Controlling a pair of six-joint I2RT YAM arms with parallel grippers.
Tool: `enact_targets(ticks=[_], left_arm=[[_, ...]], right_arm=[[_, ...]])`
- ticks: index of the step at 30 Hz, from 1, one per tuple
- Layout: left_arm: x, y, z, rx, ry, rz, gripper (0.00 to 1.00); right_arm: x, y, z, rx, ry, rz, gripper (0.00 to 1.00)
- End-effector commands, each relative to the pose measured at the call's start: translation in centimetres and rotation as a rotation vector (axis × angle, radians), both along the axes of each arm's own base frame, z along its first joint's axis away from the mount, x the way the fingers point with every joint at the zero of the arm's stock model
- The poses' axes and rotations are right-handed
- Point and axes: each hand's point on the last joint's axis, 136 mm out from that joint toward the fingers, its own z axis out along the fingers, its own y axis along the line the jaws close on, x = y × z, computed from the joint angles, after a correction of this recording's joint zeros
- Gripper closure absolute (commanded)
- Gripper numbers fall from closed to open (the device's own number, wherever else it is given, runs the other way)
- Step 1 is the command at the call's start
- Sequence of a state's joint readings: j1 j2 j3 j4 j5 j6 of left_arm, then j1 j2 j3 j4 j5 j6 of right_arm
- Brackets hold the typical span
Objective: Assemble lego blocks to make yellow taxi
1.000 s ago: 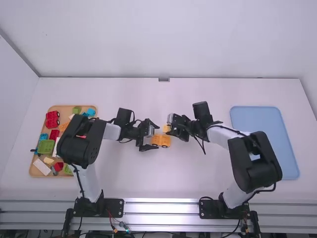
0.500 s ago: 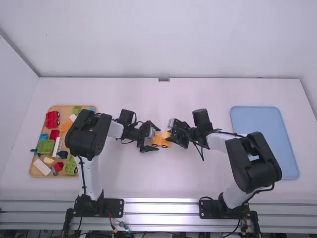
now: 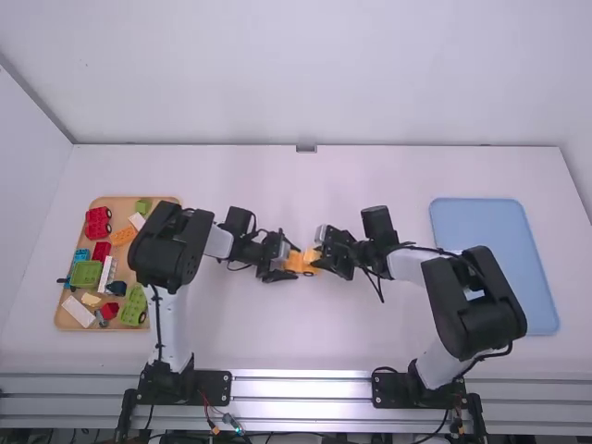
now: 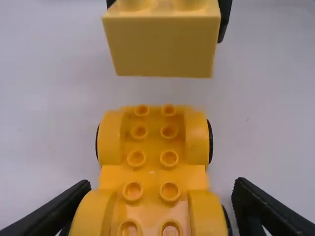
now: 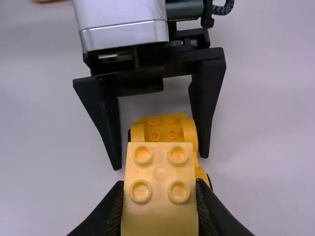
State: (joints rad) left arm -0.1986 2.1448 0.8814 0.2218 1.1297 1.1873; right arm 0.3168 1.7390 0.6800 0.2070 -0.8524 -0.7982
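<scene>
Orange chassis (image 4: 152,174) between bent arms (image 3: 167,245)

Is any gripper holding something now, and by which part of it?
The right gripper holds the yellow block by two opposite sides. The left gripper is open around the orange wheeled base, not gripping it.

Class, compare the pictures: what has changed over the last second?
The block, gripped by the right jaws, has moved down the high view, nearer the arms' mounts. The left jaws have narrowed around the chassis but remain open. The chassis looks unmoved.
</scene>
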Motion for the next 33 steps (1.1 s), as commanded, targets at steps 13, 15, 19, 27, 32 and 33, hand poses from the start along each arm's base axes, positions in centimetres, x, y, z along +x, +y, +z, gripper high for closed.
enact_targets(ticks=[13, 15, 19, 27, 32, 33], left_arm=[[-0.5, -0.6, -1.6, 0.057, 0.051, 0.062, 0.52], [-1.0, -0.6, -1.5, 0.032, 0.030, 0.053, 0.51], [-1.3, -0.5, -1.8, 0.033, 0.065, 0.086, 0.51], [-1.8, -0.4, -1.8, 0.023, 0.058, 0.093, 0.55], [-2.0, -0.4, -1.9, 0.027, 0.069, 0.091, 0.57], [-2.0, -0.4, -1.8, 0.027, 0.069, 0.091, 0.59]], right_arm=[[-0.3, -0.2, -2.4, -0.017, -0.006, 0.036, 0.92], [0.0, -0.4, -2.8, -0.044, -0.011, 0.019, 0.93], [0.0, -0.5, -3.0, -0.060, -0.056, 0.048, 0.93], [-0.8, -0.5, -3.1, -0.060, -0.089, 0.108, 0.94], [-0.9, -0.6, -3.2, -0.062, -0.089, 0.112, 0.96], [-0.9, -0.6, -3.2, -0.062, -0.090, 0.114, 0.97]])
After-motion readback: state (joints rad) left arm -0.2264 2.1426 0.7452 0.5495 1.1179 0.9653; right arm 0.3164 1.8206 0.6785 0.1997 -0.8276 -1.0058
